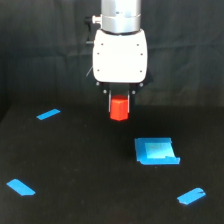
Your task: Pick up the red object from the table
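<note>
We've got the end effector [119,102] closed on the red object [119,109], pinched by its upper sides, apparently clear above the desk [75,165]. Looks light, rigid, matte; we judge the grip should hold.

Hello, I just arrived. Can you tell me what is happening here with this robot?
A single robot arm is picking a small red object up from a black table. The gripper is shut on the red object, which hangs below the white gripper body and seems lifted off the surface. A larger blue square piece lies on the table toward the exterior view's right, and three blue tape strips are scattered around.
</note>
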Robot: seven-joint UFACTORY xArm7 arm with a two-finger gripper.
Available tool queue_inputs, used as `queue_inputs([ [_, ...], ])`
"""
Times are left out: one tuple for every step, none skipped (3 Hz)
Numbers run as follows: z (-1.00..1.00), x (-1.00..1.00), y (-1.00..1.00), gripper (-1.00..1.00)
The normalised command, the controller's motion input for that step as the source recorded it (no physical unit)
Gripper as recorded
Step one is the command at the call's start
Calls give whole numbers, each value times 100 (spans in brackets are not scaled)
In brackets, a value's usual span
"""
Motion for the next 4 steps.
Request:
queue_inputs([
  [2, 7, 6, -94],
  [10, 1, 7, -99],
  [10, 5, -1, -98],
  [3, -2, 12, -100],
])
